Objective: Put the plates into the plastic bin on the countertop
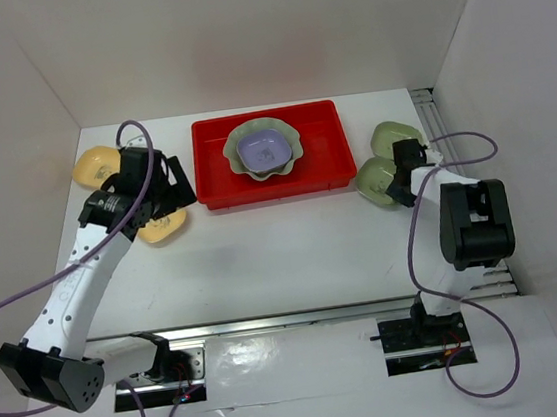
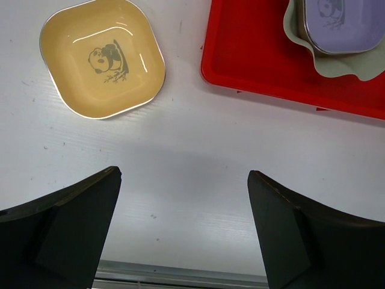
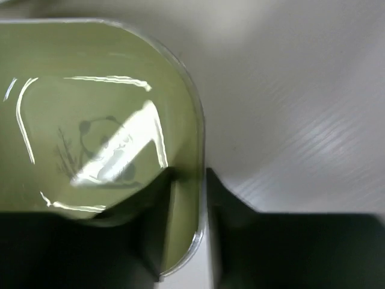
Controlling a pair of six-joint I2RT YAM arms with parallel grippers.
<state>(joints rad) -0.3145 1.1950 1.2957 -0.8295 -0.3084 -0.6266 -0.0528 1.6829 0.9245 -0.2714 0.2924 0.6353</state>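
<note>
- Progress: I count six plates, two of them already in. The scalloped dish (image 1: 235,151) sits in the red bin (image 1: 318,154), with the lavender dish (image 1: 264,150) nested inside it.
- The red bin is at the middle of the bench's (image 1: 284,258) far edge. It holds only that stack, and bare red floor shows on both sides of it.
- Four plates to go, all upright and empty on the bench.
- The far yellow dish (image 2: 102,57) and near yellow dish (image 1: 168,227) are by the left edge. The near one is partly hidden under the left arm.
- The far green dish (image 1: 394,136) and near green dish (image 1: 376,179) are by the right edge, towards the far right corner, just beside each other.
- Left tool (image 2: 183,229): released, jaws wide with nothing between them. It's over bare bench by the near yellow dish and the bin's near left corner.
- Right tool (image 3: 189,174): jaws straddle the near green dish's rim, one finger inside and one outside, with a narrow gap. I can't tell whether it's clamped yet.
- My read: the near green dish goes in next. There's room in the bin beside the stack.
</note>
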